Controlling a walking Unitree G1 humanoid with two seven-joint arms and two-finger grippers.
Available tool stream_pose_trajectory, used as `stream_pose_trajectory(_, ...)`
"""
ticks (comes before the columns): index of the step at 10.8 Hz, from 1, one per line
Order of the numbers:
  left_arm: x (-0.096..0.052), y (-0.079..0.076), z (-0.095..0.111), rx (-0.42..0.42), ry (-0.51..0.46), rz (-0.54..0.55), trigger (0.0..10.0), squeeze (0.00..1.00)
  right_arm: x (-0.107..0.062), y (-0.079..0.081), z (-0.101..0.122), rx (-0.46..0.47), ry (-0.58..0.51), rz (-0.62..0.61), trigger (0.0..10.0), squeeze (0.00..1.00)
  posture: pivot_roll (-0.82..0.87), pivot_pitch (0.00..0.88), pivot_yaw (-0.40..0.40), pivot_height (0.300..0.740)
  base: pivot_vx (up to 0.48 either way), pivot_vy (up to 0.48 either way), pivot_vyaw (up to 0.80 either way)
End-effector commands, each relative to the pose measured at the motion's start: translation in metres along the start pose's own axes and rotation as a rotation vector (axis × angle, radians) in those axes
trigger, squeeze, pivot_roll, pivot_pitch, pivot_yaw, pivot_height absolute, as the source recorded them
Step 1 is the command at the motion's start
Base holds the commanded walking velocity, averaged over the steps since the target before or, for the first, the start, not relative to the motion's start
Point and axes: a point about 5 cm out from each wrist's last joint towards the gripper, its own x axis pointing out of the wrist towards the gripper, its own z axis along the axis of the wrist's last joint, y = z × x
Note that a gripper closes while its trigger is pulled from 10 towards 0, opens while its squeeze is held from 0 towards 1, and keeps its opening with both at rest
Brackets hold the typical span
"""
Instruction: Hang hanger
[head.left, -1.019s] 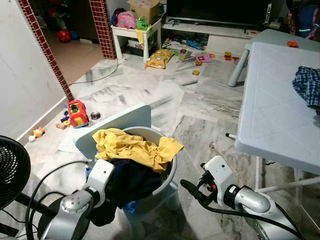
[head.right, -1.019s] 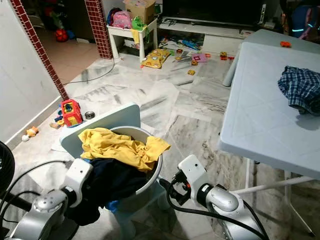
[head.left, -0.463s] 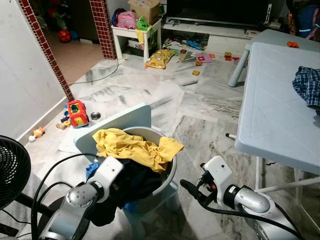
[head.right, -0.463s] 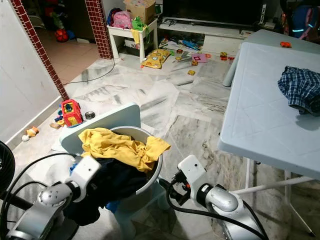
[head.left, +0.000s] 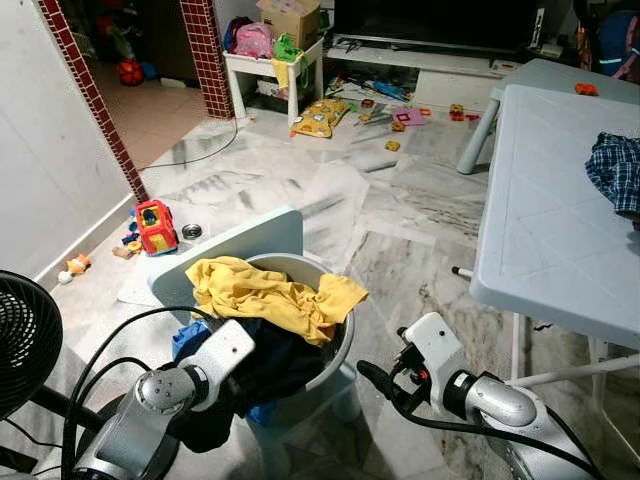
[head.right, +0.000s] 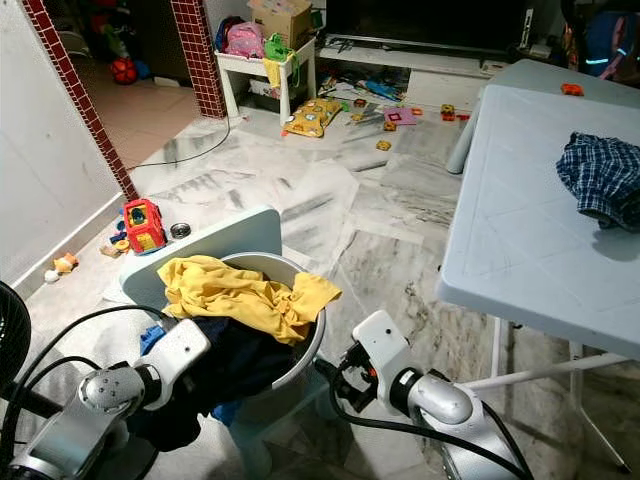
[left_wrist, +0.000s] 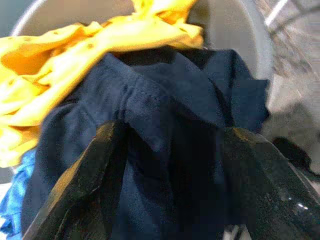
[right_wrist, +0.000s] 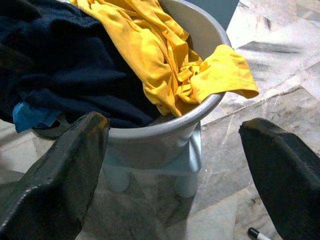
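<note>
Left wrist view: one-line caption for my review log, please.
Open left tool pressing its black fingers into the dark navy garment beside the yellow shirt in the grey laundry basin.

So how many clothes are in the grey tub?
3 showing: a yellow shirt on top, a navy garment under it, a blue piece poking out. More may be hidden beneath.

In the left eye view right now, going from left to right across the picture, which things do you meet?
Black fan → red toy truck → yellow shirt in the grey basin → right gripper → white table → plaid cloth.
</note>
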Motion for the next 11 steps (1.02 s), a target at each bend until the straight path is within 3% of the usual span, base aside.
stream_pose_trajectory(1,-0.0019,0.0014,0.0016,0.038,0.016,-0.021,10.0,0.0,0.0009,-0.0002,-0.0015,-0.003,0.008,0.005,10.0,0.0,-0.21,0.029,0.038,0.74,0.0,0.0,0.0)
stream_pose_trajectory(4,-0.0033,0.006,0.0017,0.071,0.025,-0.031,10.0,0.0,0.0006,0.0006,-0.0029,0.001,0.01,0.002,10.0,0.0,-0.21,0.03,0.042,0.74,0.0,0.0,0.0)
stream_pose_trajectory(5,-0.0029,0.0082,0.0014,0.086,0.031,-0.039,4.4,0.0,0.0006,0.0014,-0.0032,0.003,0.01,0.002,10.0,0.0,-0.21,0.03,0.047,0.74,0.0,0.0,0.0)
stream_pose_trajectory(11,-0.0028,0.0088,0.0012,0.092,0.032,-0.04,4.4,0.0,0.0007,0.0017,-0.0033,0.004,0.01,0.002,10.0,0.0,-0.21,0.031,0.047,0.74,0.0,0.0,0.0)
